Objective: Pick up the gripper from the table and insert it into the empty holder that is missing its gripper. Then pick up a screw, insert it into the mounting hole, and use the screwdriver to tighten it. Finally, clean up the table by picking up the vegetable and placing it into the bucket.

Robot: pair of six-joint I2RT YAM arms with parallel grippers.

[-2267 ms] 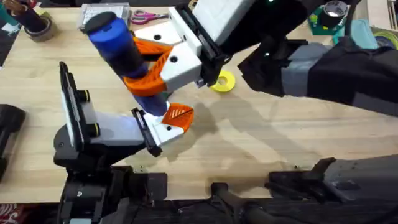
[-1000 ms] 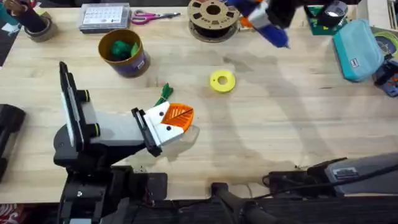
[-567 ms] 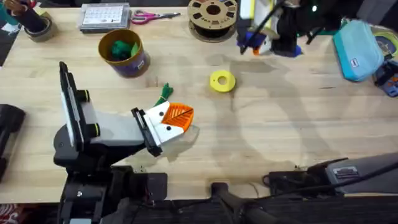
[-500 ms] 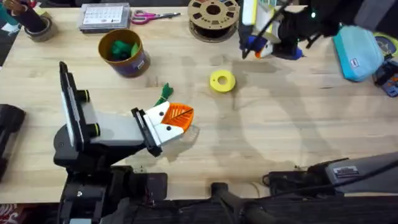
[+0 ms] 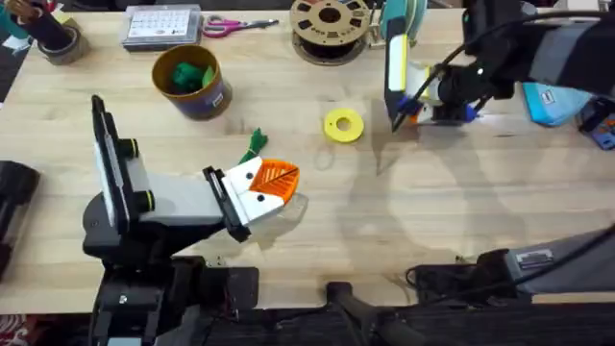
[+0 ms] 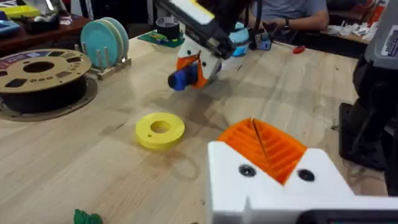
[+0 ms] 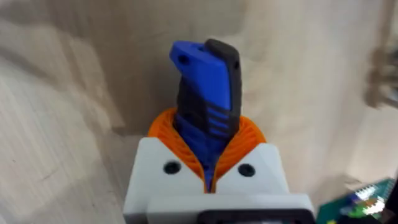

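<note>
My left gripper [image 5: 274, 185] rests low on the table, shut, its two orange ribbed pads [image 6: 264, 144] pressed together in white holder blocks [image 6: 311, 186]. Each block shows a dark screw head [image 6: 247, 170]. The dark green vegetable [image 5: 254, 142] lies just behind that gripper. The purple bucket [image 5: 209, 98] stands at the back left with bright green lumps inside. My right gripper [image 5: 411, 96] hovers right of the yellow disc [image 5: 343, 126], shut on the blue screwdriver [image 7: 205, 99], which sticks out between its orange pads and also shows in the left wrist view [image 6: 179, 79].
A brown filament spool [image 5: 330, 21] sits at the back middle, with scissors [image 5: 231, 25] and a clear plastic case to its left. A teal pouch [image 5: 553, 86] lies at the far right. Teal plates in a rack [image 6: 106, 40] stand to the right of the spool.
The right arm has pulled away from the left gripper with the screwdriver, swung to the back right, then dropped nearer the table beside the yellow disc. The left arm has stayed still.
</note>
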